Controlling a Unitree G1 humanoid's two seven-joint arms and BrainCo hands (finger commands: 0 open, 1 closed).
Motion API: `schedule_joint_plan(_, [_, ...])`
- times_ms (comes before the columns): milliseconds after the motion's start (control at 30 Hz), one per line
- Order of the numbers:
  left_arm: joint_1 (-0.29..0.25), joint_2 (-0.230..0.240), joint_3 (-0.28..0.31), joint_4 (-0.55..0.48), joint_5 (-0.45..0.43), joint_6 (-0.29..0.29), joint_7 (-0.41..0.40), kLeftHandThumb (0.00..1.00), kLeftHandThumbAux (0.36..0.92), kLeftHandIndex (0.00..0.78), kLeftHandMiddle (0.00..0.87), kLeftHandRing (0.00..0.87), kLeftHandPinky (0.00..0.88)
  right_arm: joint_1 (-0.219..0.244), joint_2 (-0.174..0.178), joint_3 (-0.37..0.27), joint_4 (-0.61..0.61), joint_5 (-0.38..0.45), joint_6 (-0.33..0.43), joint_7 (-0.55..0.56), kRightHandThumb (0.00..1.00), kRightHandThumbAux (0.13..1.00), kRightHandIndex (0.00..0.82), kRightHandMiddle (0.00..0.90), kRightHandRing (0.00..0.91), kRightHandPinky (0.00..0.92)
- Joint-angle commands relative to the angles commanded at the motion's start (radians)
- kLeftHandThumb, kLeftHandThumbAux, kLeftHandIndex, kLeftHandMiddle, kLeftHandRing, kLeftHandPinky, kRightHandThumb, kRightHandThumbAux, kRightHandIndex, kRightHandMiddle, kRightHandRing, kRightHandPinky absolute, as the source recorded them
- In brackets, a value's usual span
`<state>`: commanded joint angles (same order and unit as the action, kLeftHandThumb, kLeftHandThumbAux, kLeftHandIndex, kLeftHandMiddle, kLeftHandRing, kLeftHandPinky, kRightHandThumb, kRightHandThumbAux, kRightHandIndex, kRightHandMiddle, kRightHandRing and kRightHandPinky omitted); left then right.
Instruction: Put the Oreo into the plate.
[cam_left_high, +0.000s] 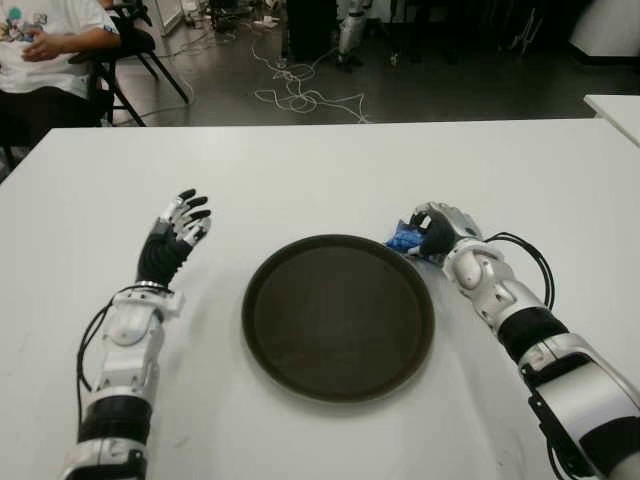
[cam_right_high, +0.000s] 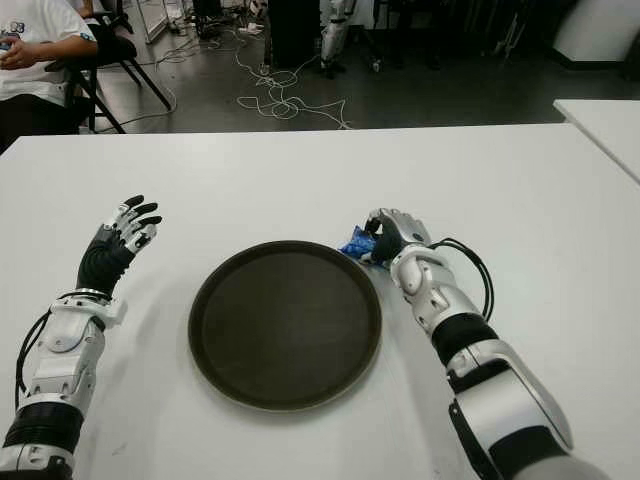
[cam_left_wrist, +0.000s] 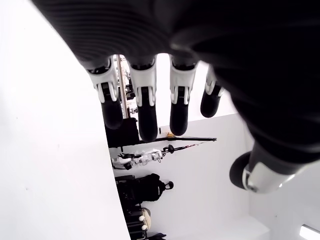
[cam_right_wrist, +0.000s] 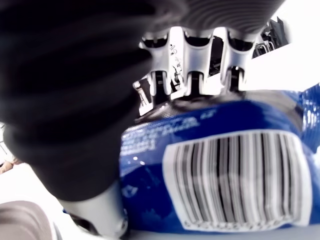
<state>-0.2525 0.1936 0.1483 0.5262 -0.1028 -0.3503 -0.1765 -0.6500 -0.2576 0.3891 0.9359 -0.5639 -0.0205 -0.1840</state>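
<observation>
The right hand (cam_left_high: 437, 231) has its fingers closed around the blue Oreo pack (cam_left_high: 404, 240), just beside the right rim of the dark plate (cam_left_high: 338, 317), which holds nothing. The left hand (cam_left_high: 178, 228) shows left of the plate, fingers spread.

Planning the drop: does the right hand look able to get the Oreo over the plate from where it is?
Probably yes. The right hand is closed on the Oreo packet right at the plate's rim, with nothing between them; the left hand shows open on the plate's far side.
</observation>
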Motion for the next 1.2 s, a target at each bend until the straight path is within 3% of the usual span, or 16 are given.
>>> schedule_joint_plan(733, [-0.011, 0.003, 0.0, 0.027, 0.0, -0.015, -0.008, 0.243, 0.565, 0.085, 0.175, 0.163, 0.159, 0.013, -0.013, -0.005, -0.075, -0.022, 0.034, -0.015, 0.091, 0.907, 0.604, 0.728, 0.734, 0.715])
schedule_joint_plan(1200, [-0.012, 0.005, -0.005, 0.027, 0.01, -0.022, -0.003, 0.227, 0.572, 0.081, 0.175, 0.161, 0.149, 0.042, -0.036, -0.008, -0.182, -0.037, 0.058, -0.022, 0.089, 0.913, 0.609, 0.74, 0.748, 0.724])
